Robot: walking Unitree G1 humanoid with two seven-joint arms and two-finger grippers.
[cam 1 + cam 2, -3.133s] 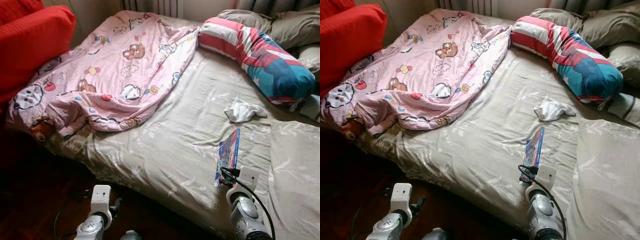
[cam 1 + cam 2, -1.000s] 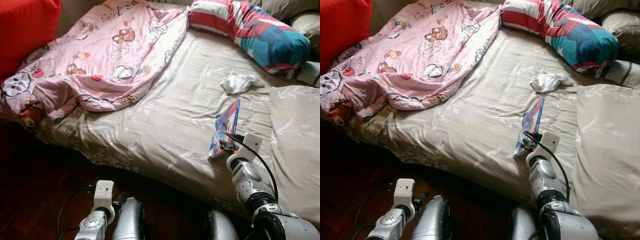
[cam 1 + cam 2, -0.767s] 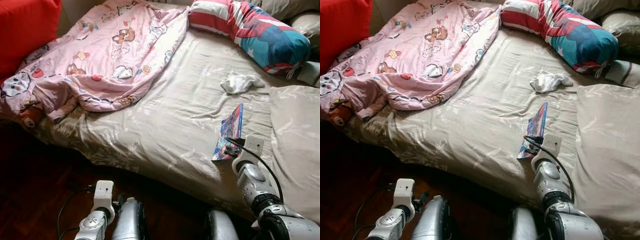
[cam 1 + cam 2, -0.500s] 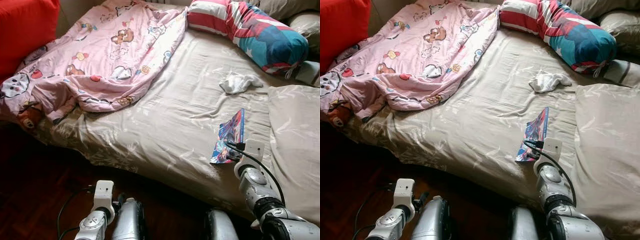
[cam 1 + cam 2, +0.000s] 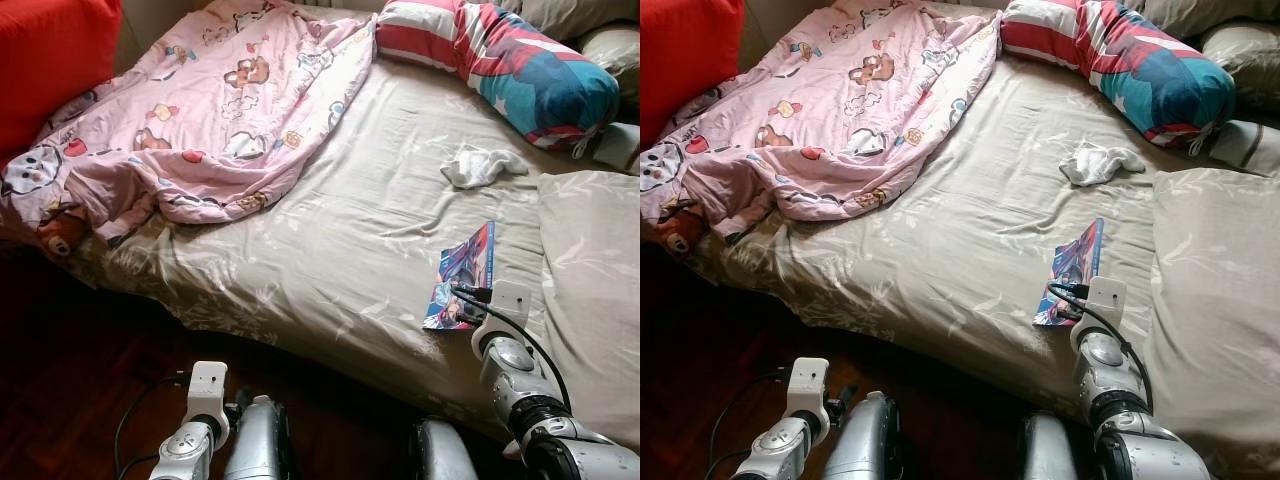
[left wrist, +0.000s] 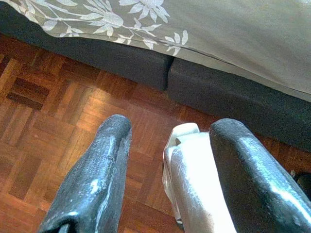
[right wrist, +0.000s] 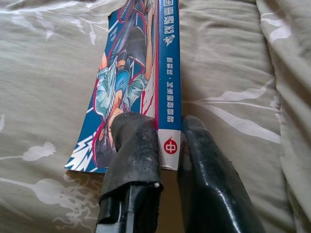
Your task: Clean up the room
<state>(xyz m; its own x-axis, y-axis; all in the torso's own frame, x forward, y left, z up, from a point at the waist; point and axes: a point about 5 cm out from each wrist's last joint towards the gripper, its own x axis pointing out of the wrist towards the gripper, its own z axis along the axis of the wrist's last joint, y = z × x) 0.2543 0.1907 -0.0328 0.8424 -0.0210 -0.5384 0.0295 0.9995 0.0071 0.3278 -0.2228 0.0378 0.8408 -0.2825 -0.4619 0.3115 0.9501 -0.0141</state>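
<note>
Right gripper (image 7: 167, 145) is clamping both fingers on the spine end of the blue comic book (image 5: 462, 276), which is held tilted on edge over the beige bedsheet (image 5: 340, 250) beside the pillow (image 5: 590, 290)

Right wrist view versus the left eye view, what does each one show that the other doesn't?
Right wrist view: the comic book's blue spine with printed lettering, clamped by the right gripper. Left eye view: pink blanket, striped bolster, white cloth, red cushion, wooden floor. Both: the book over the beige sheet.
</note>
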